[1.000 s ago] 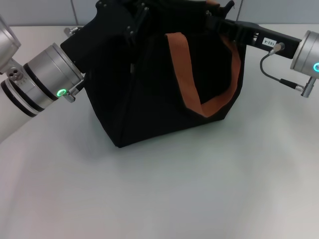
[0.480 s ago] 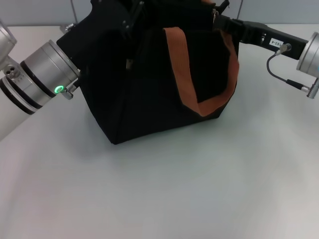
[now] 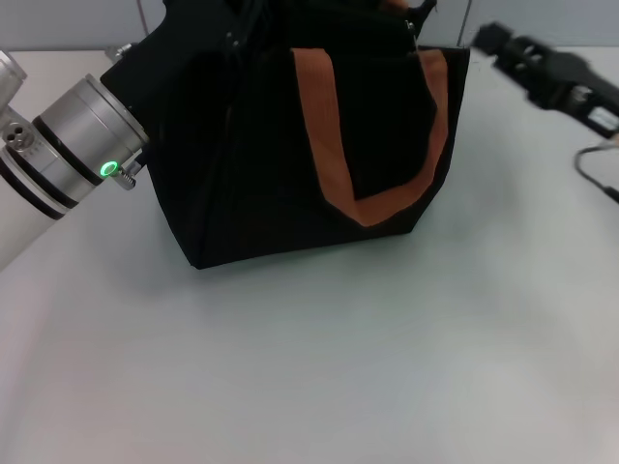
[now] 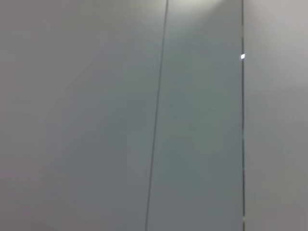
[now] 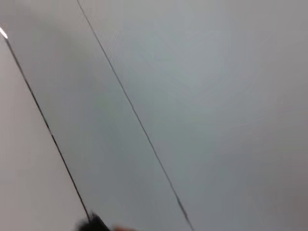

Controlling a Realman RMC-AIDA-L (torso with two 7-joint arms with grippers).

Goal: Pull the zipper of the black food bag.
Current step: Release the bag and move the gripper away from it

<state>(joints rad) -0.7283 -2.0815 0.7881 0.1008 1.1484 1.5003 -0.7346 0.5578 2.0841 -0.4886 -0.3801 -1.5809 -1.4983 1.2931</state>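
Black fabric fills the middle of the head view: the black food bag (image 3: pixel 309 145) stands on the pale counter (image 3: pixel 319 367), its rust-orange handle (image 3: pixel 363 126) hanging down the near face. The left end effector (image 3: pixel 218 29) is buried in the bag's top corner on the left, and its silver forearm slopes up from the counter's left edge. My guess is that it pins this corner so the bag does not slide while the zip is drawn. Whether it is clenched or released I cannot tell, since dark cloth hides it.

Off the bag's opposite top corner, the right end effector (image 3: pixel 493 39) hangs in the air, apart from the fabric and grasping nothing that shows; its state is too blurred to read. Its arm reaches in from the right, roughly level. A silver zipper tab can be made out along the top edge. Both wrist views show plain grey wall panels, the right one also a bit of black and orange at its bottom edge.
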